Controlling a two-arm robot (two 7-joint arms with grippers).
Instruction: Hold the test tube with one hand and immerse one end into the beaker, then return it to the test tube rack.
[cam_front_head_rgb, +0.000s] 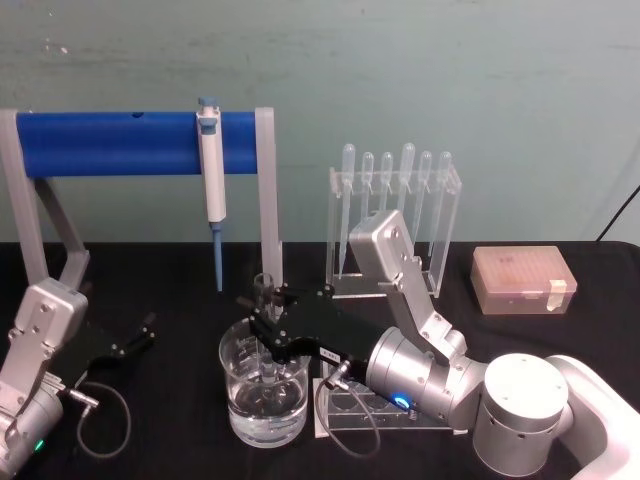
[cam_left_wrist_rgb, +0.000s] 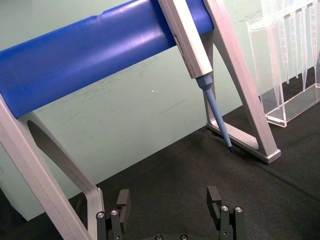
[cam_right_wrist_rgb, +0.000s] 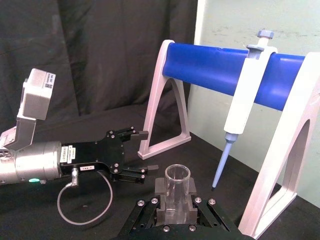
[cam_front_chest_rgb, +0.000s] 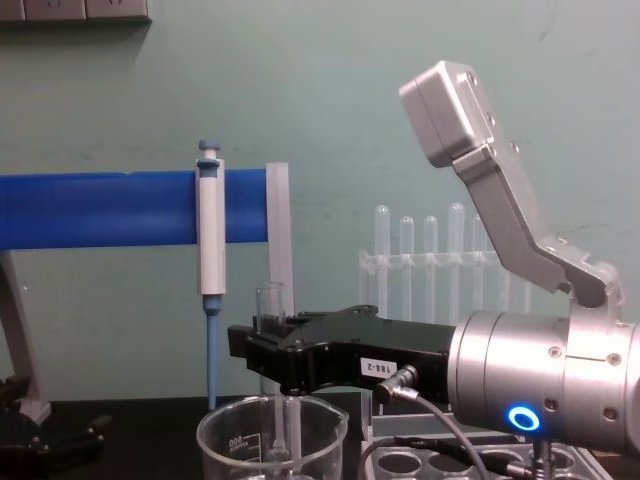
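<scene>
Black tabletop (cam_front_head_rgb: 180, 420) carries the left end effector (cam_front_head_rgb: 148, 333) at its left side, fingers spread wide and empty. At centre, the right end effector (cam_front_head_rgb: 264, 314) is clamped on the upright test tube (cam_front_head_rgb: 266, 287), whose lower end stands inside the beaker (cam_front_head_rgb: 232, 392). A clear rack (cam_front_head_rgb: 345, 408) sits just right.

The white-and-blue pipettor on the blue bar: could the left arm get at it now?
Probably yes: the left tool sits open and points toward the pipettor, with nothing standing between them.
</scene>
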